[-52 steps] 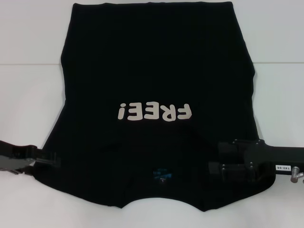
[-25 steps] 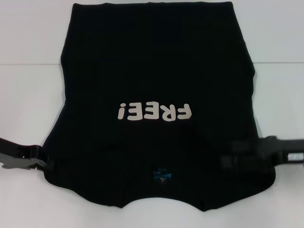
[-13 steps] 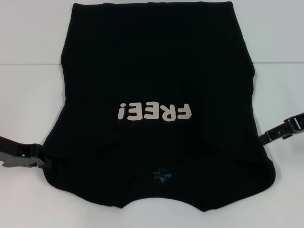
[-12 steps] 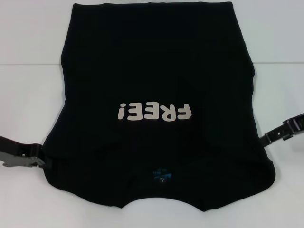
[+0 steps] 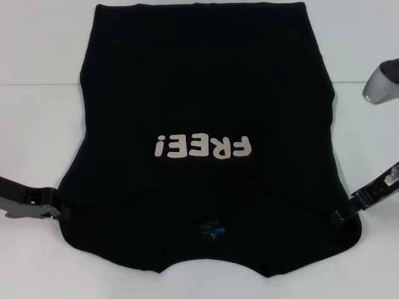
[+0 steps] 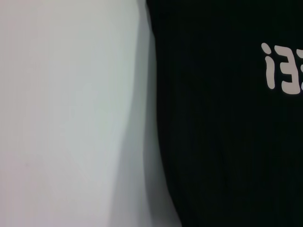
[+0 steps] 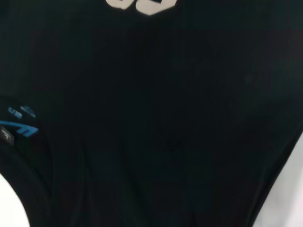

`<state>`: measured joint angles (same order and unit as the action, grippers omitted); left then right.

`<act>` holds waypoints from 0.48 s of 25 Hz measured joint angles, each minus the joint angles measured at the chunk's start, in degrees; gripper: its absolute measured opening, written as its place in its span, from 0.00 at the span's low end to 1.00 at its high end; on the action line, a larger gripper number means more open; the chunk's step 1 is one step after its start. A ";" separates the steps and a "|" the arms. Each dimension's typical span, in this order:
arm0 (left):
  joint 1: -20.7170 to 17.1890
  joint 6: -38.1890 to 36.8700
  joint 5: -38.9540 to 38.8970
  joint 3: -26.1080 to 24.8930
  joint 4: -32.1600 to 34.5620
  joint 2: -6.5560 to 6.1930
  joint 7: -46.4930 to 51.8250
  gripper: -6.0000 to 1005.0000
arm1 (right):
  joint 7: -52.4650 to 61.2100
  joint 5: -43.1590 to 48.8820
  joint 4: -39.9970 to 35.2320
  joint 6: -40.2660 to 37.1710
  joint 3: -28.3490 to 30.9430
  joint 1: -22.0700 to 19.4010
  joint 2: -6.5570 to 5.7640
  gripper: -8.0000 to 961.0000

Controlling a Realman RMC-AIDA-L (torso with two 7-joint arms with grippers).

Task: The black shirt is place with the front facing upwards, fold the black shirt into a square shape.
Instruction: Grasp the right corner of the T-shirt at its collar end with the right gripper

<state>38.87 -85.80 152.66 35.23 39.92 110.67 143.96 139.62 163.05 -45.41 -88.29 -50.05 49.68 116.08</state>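
My right tool [image 5: 340, 217] has swung back off the large black cotton "FREE!" shirt [image 5: 206, 93] to its edge (both tools' states unreadable), sleeves apparently folded.

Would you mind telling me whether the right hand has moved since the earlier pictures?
Yes. The right hand has drawn outward, off the large black cotton shirt and away from its cream "FREE!" lettering, to the shirt's right edge.
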 joint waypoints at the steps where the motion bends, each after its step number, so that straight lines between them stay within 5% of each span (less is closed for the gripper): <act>1: 0.03 0.00 0.00 0.00 0.00 0.00 -0.01 0.02 | 0.01 0.10 0.47 0.43 -0.15 0.16 0.11 0.90; 12: 0.09 -0.01 -1.45 -0.21 -0.02 -0.22 -0.78 0.03 | 0.16 0.39 1.49 3.09 -1.61 0.56 1.06 0.83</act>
<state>38.97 -85.81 151.21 35.03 39.89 110.44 143.19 139.77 163.44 -43.92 -85.20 -51.66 50.24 117.13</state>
